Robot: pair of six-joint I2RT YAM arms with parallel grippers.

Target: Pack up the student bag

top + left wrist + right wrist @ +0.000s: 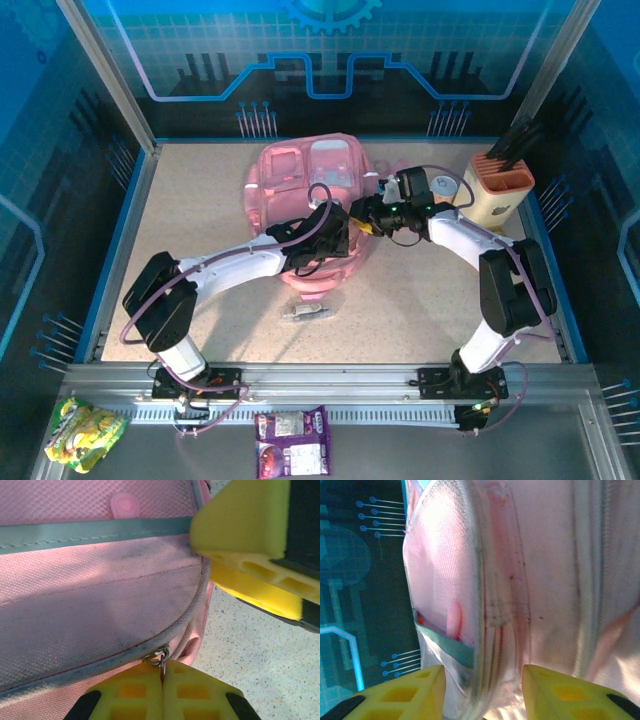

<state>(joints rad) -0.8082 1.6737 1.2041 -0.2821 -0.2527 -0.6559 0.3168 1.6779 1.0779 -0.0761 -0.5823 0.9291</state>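
Pink student bag (300,175), outstretched left end effector (162,680) tight on zipper pull (161,659)

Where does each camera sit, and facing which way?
Top external: high behind the robot, looking down on the table; left arm and right arm reach the large soft pink fabric backpack.
Left wrist: close on the backpack's seam; left gripper shut on the metal zipper pull.
Right wrist: faces the backpack's side; right gripper open astride its edge.
Wrist views share the backpack.

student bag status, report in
Left gripper shut on zipper pull. Right gripper open, fingers astride the student bag rim. Bag lying on table; small grey item nearby, not obstructing.
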